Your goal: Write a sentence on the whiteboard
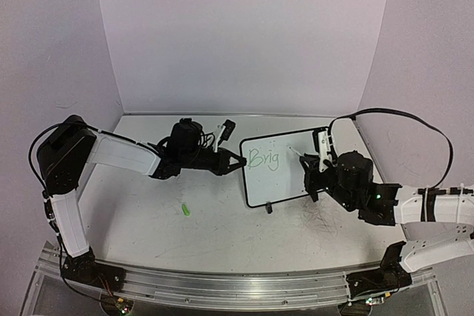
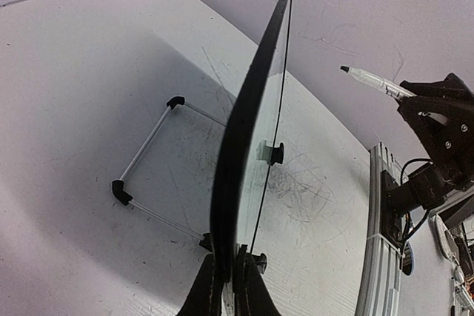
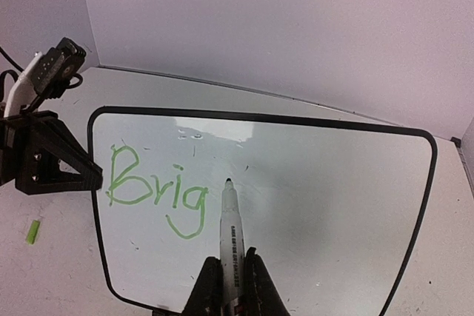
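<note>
The whiteboard (image 1: 285, 175) stands tilted on its wire stand at the table's middle right. It carries the green letters "Brig" (image 1: 264, 158), the start of the sentence, which also show in the right wrist view (image 3: 155, 190). My left gripper (image 1: 238, 162) is shut on the board's left edge. In the left wrist view the board (image 2: 252, 131) is edge-on between the fingers (image 2: 204, 290). My right gripper (image 3: 231, 286) is shut on a white marker (image 3: 231, 227). The marker's tip points just right of the "g". In the left wrist view the marker (image 2: 374, 81) sits a little off the surface.
A small green marker cap (image 1: 185, 209) lies on the tabletop left of the board and shows in the right wrist view (image 3: 32, 231). The stand's wire legs with black feet (image 2: 118, 192) reach out behind the board. Walls enclose three sides.
</note>
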{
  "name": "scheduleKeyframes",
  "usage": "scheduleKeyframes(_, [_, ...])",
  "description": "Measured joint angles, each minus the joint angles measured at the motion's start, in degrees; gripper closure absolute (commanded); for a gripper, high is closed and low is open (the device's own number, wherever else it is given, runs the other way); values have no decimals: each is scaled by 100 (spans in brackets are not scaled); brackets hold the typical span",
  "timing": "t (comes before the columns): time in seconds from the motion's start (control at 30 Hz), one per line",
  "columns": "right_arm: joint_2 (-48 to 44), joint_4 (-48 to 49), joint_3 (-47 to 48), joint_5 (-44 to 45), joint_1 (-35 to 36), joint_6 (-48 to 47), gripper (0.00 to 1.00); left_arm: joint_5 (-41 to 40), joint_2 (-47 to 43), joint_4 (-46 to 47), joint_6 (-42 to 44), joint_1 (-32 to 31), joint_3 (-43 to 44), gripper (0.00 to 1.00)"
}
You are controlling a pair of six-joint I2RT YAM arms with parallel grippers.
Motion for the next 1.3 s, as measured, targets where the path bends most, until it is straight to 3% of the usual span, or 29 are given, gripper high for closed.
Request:
scheduleKeyframes(0.43, [318,147,276,153,0,-48,100,-28,-36,-59,35,-11,0,100])
scheduleKeyframes(1.3, [-317,476,-270,80,0,-69,100,-42,-47,-201,48,-11,63,100])
